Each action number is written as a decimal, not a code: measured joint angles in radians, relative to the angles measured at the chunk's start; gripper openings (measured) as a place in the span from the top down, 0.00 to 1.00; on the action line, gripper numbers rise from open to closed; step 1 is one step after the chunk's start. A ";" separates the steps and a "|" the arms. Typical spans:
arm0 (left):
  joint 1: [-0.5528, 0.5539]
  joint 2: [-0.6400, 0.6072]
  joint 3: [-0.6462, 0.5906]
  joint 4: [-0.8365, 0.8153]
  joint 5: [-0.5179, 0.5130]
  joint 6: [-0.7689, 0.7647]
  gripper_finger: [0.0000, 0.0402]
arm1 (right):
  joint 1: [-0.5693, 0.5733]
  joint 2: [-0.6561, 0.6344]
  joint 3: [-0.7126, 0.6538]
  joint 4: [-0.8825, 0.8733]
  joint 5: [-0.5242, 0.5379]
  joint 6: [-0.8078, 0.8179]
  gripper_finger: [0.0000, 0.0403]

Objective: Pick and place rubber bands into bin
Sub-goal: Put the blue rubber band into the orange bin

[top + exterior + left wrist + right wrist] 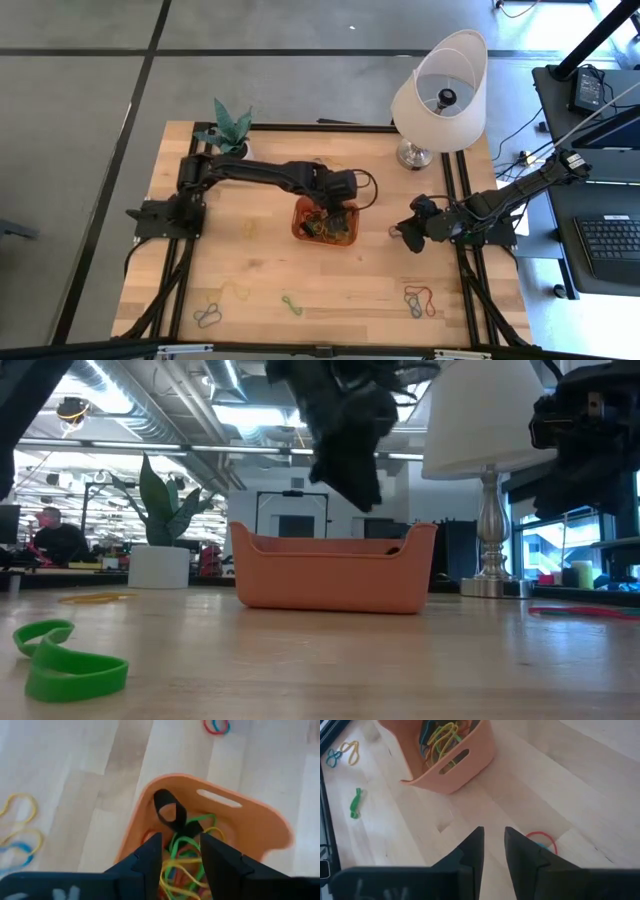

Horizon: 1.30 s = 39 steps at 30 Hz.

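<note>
High view: at the table's left front lie loose bands, a blue and yellow pair (pixel 210 316) and a green one (pixel 291 304), with a yellow one (pixel 249 229) farther back. The left arm reaches from the left edge to the middle, its gripper (pixel 335 212) hanging over the orange bin (pixel 300 218). The bin is in the table's middle and holds a tangle of green, yellow and black bands (pixel 325 227).

Left wrist view shows that gripper's fingers (pixel 150 857) spread apart with nothing between them; a black band (pixel 170 812) lies on the pile just beyond the tips, against the bin's inner wall, and the fingers are not touching it.

To the right, a red and blue band pair (pixel 419 300) lies near the front. The right gripper (pixel 408 236) waits beside the bin, well clear of it; in its wrist view the fingers (pixel 473 849) stand slightly parted and empty above the bare wood, a red band (pixel 540 840) just past them. A lamp (pixel 440 90) stands at the back right.
</note>
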State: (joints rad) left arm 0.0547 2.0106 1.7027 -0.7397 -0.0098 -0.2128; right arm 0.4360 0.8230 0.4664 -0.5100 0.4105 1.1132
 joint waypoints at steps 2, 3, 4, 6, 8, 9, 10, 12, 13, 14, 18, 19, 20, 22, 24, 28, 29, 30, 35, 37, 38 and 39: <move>0.000 -0.028 0.000 -0.041 -0.018 -0.038 0.69 | 0.000 0.000 0.000 0.000 0.000 -0.013 0.80; 0.000 -0.042 0.000 -0.055 -0.031 -0.056 0.69 | 0.000 0.000 0.000 0.000 0.000 -0.022 0.80; -0.002 -0.054 0.000 -0.076 -0.047 -0.070 0.70 | 0.000 0.000 0.000 0.001 0.000 -0.031 0.80; -0.010 -0.073 0.000 -0.120 -0.080 -0.099 0.73 | 0.000 0.000 0.000 0.004 0.000 -0.054 0.80; -0.023 -0.084 0.000 -0.165 -0.102 -0.126 0.76 | 0.000 0.000 0.000 0.004 0.001 -0.070 0.80; -0.031 -0.085 0.000 -0.189 -0.106 -0.149 0.77 | 0.000 0.000 0.000 0.005 0.001 -0.075 0.80; -0.040 -0.085 0.000 -0.219 -0.107 -0.179 0.79 | 0.000 0.000 0.000 0.004 0.001 -0.077 0.80; -0.060 -0.085 -0.002 -0.280 -0.108 -0.229 0.82 | 0.000 0.000 0.000 0.005 0.001 -0.078 0.80; -0.073 -0.085 -0.007 -0.301 -0.112 -0.236 0.83 | 0.000 0.000 0.000 0.004 0.001 -0.078 0.80; -0.086 -0.086 -0.018 -0.310 -0.122 -0.242 0.85 | 0.000 0.000 0.000 0.005 0.001 -0.078 0.80; -0.151 -0.085 -0.073 -0.359 -0.145 -0.236 0.93 | 0.000 0.000 0.000 0.005 0.011 -0.079 0.80; -0.164 -0.087 -0.085 -0.373 -0.126 -0.236 0.96 | 0.000 0.000 0.000 0.005 0.026 -0.079 0.80; -0.175 -0.089 -0.103 -0.379 -0.103 -0.242 0.98 | 0.000 0.000 0.000 0.007 0.041 -0.079 0.80; -0.192 -0.102 -0.154 -0.376 -0.091 -0.254 0.99 | 0.000 0.001 0.000 0.032 0.065 -0.099 0.80; -0.204 -0.138 -0.215 -0.342 -0.099 -0.259 0.99 | 0.000 0.001 0.000 0.085 0.077 -0.142 0.80; -0.226 -0.275 -0.402 -0.211 -0.104 -0.283 1.00 | -0.020 0.014 0.001 0.261 0.082 -0.244 0.84; -0.230 -0.319 -0.459 -0.170 -0.104 -0.290 1.00 | -0.030 0.023 0.003 0.297 0.085 -0.272 0.86; -0.234 -0.366 -0.514 -0.132 -0.106 -0.296 1.00 | -0.039 0.037 0.008 0.331 0.096 -0.294 0.89; -0.245 -0.629 -0.780 0.027 -0.130 -0.325 1.00 | -0.111 0.167 0.133 0.394 0.130 -0.424 0.98; -0.245 -0.720 -0.844 0.072 -0.131 -0.327 1.00 | -0.148 0.238 0.218 0.372 0.152 -0.472 0.98; -0.245 -0.766 -0.870 0.097 -0.139 -0.323 1.00 | -0.168 0.278 0.267 0.367 0.153 -0.504 0.98; -0.245 -0.810 -0.890 0.096 -0.157 -0.310 0.99 | -0.192 0.320 0.319 0.364 0.148 -0.536 0.98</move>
State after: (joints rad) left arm -0.1902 1.2010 0.8128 -0.6432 -0.1664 -0.5225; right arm 0.2444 1.1431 0.7849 -0.1458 0.5580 0.5771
